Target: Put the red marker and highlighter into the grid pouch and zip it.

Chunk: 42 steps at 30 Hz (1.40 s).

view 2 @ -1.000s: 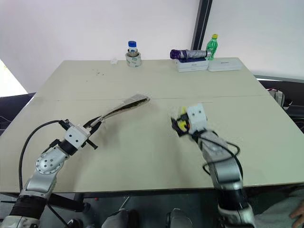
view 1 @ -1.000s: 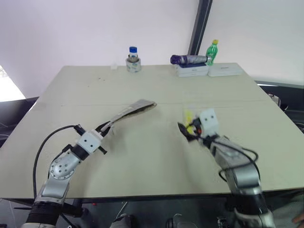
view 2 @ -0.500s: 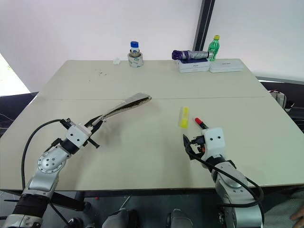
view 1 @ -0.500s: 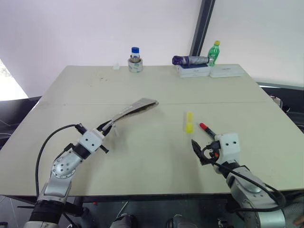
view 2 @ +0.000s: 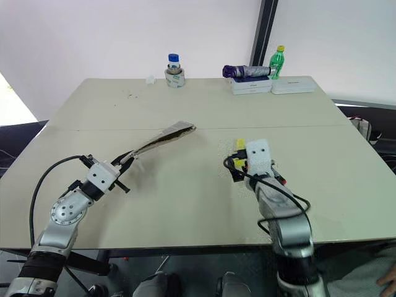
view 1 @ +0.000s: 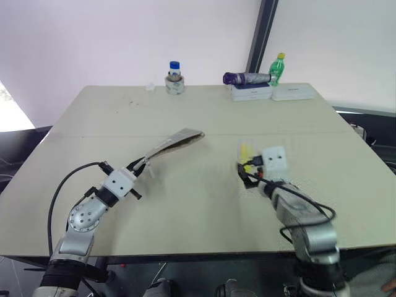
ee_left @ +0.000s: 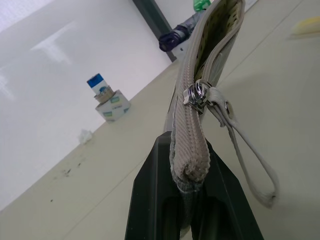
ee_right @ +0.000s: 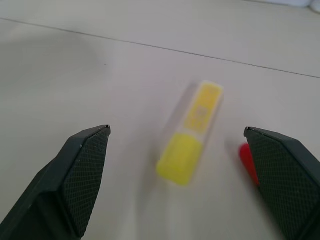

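Surface (view 1: pixel 204 114): pale beige, seen from above.
Left gripper (view 1: pixel 137 166): jaws clamped on one end of the grid pouch (view 1: pixel 174 142), which is lifted edge-on, slanting away to the right.
Right gripper (view 1: pixel 246 168): jaws spread wide, right at the highlighter (view 1: pixel 247 150).
Far edge: small blue-capped jar (view 1: pixel 174 78), green bottle (view 1: pixel 276 68), purple bundle (view 1: pixel 245 78) on white boxes (view 1: pixel 272 91).

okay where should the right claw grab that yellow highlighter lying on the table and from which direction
Probably across the middle of the highlighter, coming down from above: it lies flat on the table, lengthwise between the open right claw fingers. The red marker lies close beside it.
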Available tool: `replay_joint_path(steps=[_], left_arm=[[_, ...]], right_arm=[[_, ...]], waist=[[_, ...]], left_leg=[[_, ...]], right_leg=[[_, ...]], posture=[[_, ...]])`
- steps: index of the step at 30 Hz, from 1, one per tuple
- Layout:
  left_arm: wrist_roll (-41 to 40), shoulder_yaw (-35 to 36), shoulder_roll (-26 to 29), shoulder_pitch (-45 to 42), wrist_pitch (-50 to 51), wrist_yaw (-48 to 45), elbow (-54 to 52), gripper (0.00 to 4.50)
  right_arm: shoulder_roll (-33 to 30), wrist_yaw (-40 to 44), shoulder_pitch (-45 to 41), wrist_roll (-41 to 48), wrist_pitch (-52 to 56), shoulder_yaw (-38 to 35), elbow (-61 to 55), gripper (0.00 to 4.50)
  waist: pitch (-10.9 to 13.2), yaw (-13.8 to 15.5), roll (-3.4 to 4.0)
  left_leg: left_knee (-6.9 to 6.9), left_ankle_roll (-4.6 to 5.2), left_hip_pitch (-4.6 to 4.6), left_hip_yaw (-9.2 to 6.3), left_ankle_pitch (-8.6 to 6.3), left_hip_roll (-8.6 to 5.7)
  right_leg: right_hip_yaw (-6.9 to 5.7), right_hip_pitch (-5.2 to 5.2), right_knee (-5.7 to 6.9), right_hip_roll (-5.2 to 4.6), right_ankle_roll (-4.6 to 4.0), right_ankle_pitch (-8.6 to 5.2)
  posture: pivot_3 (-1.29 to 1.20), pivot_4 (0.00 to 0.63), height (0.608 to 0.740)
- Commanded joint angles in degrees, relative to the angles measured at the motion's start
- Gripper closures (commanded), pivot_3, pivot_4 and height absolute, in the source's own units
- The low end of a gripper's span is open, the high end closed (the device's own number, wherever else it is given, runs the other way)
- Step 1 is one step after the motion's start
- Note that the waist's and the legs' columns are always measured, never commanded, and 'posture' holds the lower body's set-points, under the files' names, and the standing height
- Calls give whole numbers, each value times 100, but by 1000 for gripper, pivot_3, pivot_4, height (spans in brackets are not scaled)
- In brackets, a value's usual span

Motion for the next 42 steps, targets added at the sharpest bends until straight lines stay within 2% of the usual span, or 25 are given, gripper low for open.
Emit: replay_joint_path(steps=[1, 6, 8, 16, 19, 26, 35, 38, 42], left_arm=[[5, 60, -1, -28, -96, 53, -223, 4500], [23, 101, -11, 51, -53, 100, -328, 4500], [37, 92, -13, 87, -110, 106, -379, 4500], [47, 99, -43, 192, -55, 143, -543, 4500], [52, 90, -46, 198, -44, 142, -560, 4500], [39, 81, -48, 150, -22, 120, -533, 4500], [67, 46, -47, 58, -51, 102, -460, 4500], [60, 54, -40, 49, -62, 93, -435, 4500], [65, 111, -23, 35, -87, 136, -393, 4500]], right_arm=[[-18, -48, -445, -53, 58, -67, 587, 48], [32, 10, -964, 75, 38, -245, 1441, 48], [35, 26, -1025, -20, -16, -72, 1581, 48], [476, -364, -785, -209, -24, 68, 1675, 48], [610, -464, -712, -163, 2, -6, 1741, 892], [581, -519, -769, -194, -209, -69, 1869, 4447], [364, -280, -633, -202, -387, 16, 1647, 4447], [358, -261, -632, -149, -424, -87, 1510, 3598], [598, -258, -837, -16, -576, -120, 1604, 1628]], waist=[[0, 13, 0], [0, -1, 0], [0, -7, 0], [0, -8, 0], [-1, -9, -1], [-1, -8, -1], [-1, -2, -1], [-1, -7, -1], [-1, -28, -1]], left_leg=[[0, -1, 0, 0, 1, 0], [0, -27, -3, 9, 16, -2], [-1, -28, -3, 8, 16, -2], [-4, -34, -3, 8, 20, 2], [-3, -34, -3, 9, 20, 0], [-3, -34, -3, 7, 20, 1], [-3, -34, -3, 7, 20, 1], [-3, -34, -3, 7, 20, 0], [-5, -34, -3, 7, 20, 3]], right_leg=[[0, 0, 0, 0, 0, 0], [-1, 0, -2, -6, 0, 0], [-1, -1, -1, -6, 0, 0], [-1, -4, 1, -4, 1, 0], [-1, -4, 1, -6, 1, 0], [-1, -3, 1, -4, 1, 1], [-1, -3, 1, -5, 1, 1], [-1, -3, 1, -6, 1, 1], [-1, -4, 1, -3, 1, 1]], posture=[[0, 150, 738], [0, 150, 738], [0, 150, 738], [0, 150, 738], [0, 150, 738], [0, 150, 738], [0, 150, 738], [0, 150, 738], [0, 150, 738]])
